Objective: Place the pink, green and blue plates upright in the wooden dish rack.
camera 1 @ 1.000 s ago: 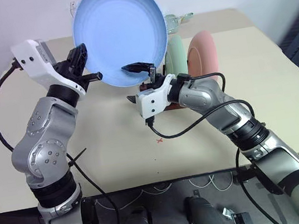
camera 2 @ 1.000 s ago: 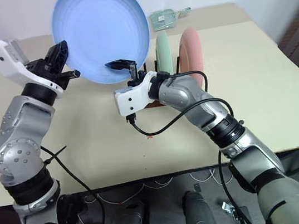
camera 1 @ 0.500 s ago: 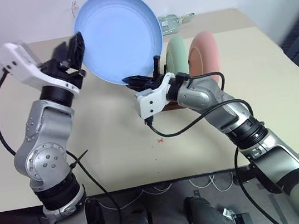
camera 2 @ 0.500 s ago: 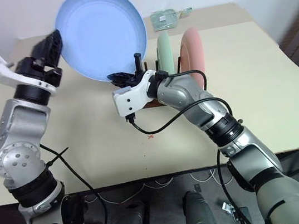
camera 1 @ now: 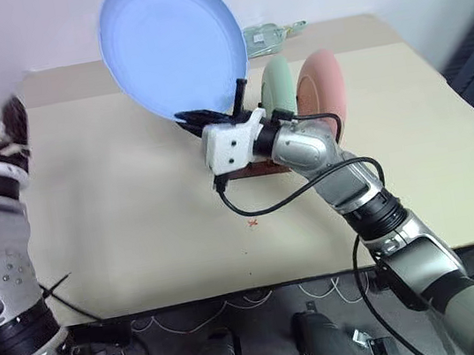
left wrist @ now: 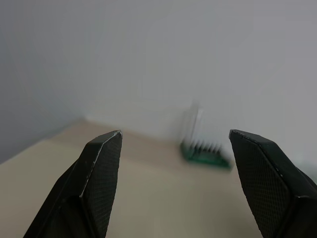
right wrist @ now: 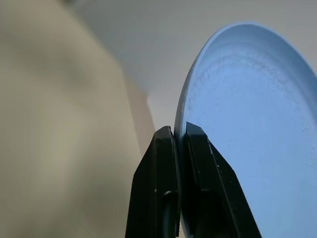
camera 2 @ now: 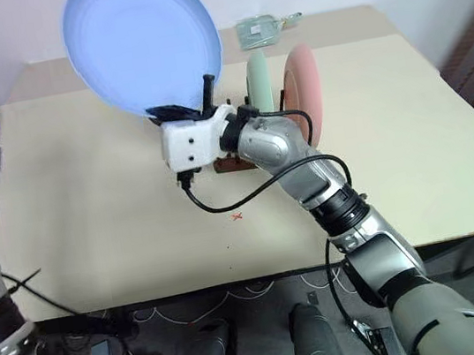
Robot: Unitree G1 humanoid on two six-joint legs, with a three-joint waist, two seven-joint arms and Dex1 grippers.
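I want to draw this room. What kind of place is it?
Probably a robot test room, not a real kitchen. There is just a plain beige table against a bare wall, a small rack with a green plate and a pink plate, and the right gripper holding up a blue plate.

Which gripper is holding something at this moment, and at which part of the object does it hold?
The right gripper holds the blue plate by its lower rim, fingers pinched shut on the edge. The left gripper is open and holds nothing.
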